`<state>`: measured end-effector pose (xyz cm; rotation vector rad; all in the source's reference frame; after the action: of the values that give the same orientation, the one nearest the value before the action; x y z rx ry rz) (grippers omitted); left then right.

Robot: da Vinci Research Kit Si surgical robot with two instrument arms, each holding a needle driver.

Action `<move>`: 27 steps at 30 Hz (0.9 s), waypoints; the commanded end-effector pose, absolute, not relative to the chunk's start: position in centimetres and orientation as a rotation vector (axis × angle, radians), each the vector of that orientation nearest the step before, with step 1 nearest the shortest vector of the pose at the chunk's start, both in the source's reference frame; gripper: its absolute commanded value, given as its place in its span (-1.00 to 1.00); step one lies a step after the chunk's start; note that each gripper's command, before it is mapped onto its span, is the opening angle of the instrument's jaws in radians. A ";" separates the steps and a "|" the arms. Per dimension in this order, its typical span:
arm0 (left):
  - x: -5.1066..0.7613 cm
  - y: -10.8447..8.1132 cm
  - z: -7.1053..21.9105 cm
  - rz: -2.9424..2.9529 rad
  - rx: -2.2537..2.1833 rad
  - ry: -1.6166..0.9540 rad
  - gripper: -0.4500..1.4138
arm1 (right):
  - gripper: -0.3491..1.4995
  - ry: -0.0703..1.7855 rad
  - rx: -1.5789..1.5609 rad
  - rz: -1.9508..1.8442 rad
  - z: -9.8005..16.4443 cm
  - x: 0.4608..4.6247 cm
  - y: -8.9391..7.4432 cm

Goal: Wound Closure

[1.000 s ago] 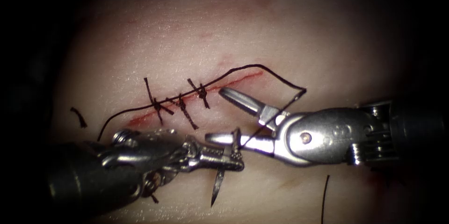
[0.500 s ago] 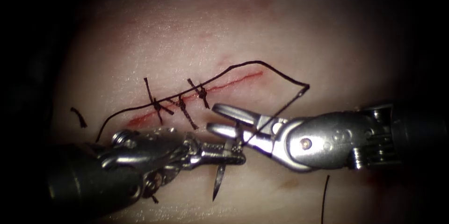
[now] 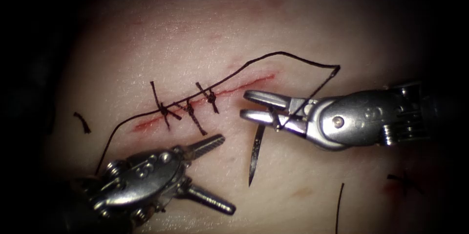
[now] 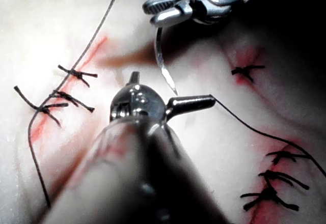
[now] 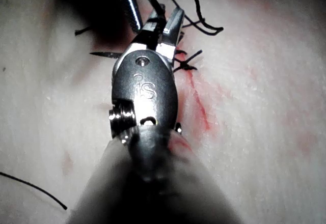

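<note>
- Your field is the pale tissue [image 3: 303, 29], lit in the middle and dark toward the edges, with the cut [image 3: 205, 99] running slantwise across it and red fluid [image 3: 146, 125] along its line.
- At far left a short cut end of thread [image 3: 83, 122] lies loose on the tissue, where it lay a second ago.
- Your left tool [image 3: 210, 173] has let go: a second ago its jaws were clamped on the needle below the cut; now they stand wide apart, holding nothing, drawn back down and to the left.
- Three knotted stitches [image 3: 188, 107] cross the left half of the cut, unchanged.
- The thread [image 3: 273, 55] runs from the lower left up along the cut, arches over its right end and doubles back down to the right tool; that arch has shifted up and to the right.
- The needle [image 3: 256, 153] has changed hands: it hangs free of the tissue, point down, just right of the stitches and below the cut.
- Your right tool [image 3: 255, 106] still has its jaws apart, much as half a second ago, with the needle caught between them near its thread end, and it has lifted up and to the right.
- Another loose thread end [image 3: 339, 207] lies at lower right.
</note>
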<state>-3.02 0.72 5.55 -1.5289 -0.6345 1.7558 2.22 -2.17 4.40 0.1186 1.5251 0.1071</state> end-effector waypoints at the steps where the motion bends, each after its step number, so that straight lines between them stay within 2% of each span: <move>1: -3.08 0.7 5.6 1.784 -1.519 -0.595 0.71 | -1.00 1.529 0.115 0.086 4.5 2.27 -2.1; 2: -3.09 0.7 5.6 1.837 -1.522 -0.535 0.60 | -1.00 1.532 0.112 0.047 4.6 2.27 -2.0; 5: -3.12 0.7 5.6 1.886 -1.489 -0.456 -0.08 | -1.00 1.528 0.087 -0.027 4.6 2.30 -1.9; 6: -3.14 0.7 5.6 1.903 -1.465 -0.421 -0.21 | -1.00 1.535 0.073 -0.068 4.6 2.33 -1.8; 13: -3.25 0.8 5.7 2.009 -1.366 -0.245 -0.42 | -1.00 1.593 0.001 -0.177 4.6 2.49 -1.6; 27: -3.21 1.1 6.1 2.179 -1.138 0.018 -0.42 | -1.00 1.585 -0.177 -0.385 4.9 2.74 -1.3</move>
<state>-3.17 1.12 6.10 -1.0999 0.0547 2.2051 2.66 -1.33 4.85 -0.1857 1.5757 -0.4072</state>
